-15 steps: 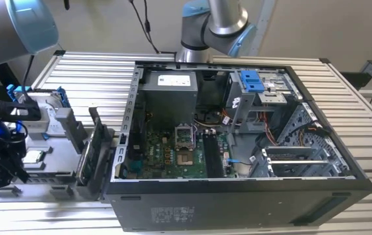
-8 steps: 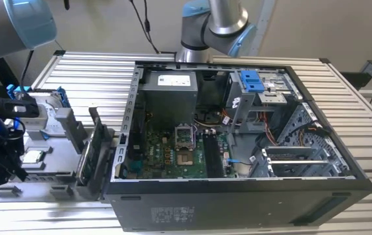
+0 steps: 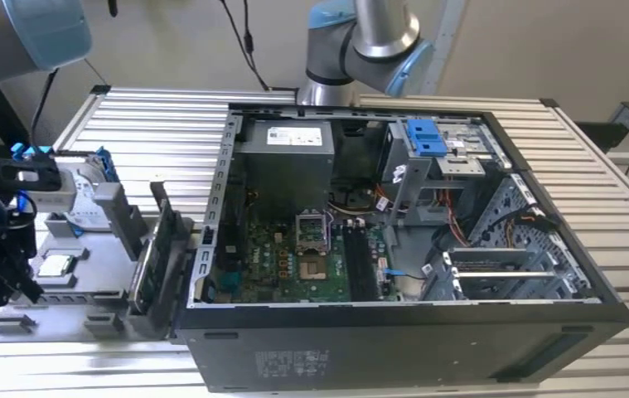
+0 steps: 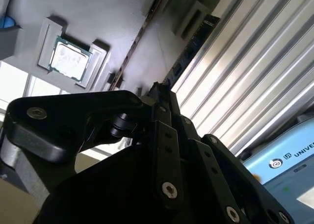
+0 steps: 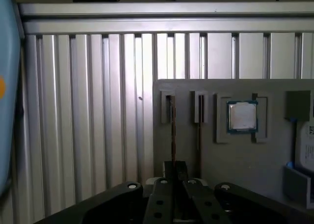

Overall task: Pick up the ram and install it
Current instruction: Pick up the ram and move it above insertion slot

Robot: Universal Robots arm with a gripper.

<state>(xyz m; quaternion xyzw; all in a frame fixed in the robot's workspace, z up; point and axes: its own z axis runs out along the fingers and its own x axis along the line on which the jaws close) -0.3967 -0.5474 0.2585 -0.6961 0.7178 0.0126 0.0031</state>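
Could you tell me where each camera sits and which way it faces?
Exterior view: high up, looking down into the computer case; arm behind it.
First wrist view: on the arm, facing the grey tray past the end effector.
Second wrist view: close behind the end effector, facing that tray.
Both wrist views share the processor chip and ram.

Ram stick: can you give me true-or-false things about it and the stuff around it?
1. The ram is already in the computer. False: it stands on edge in the grey tray.
2. The chip lies flat in the tray. True.
3. The computer's side is open. True.
4. The gripper is inside the computer. False: it is at the tray, in line with the ram.
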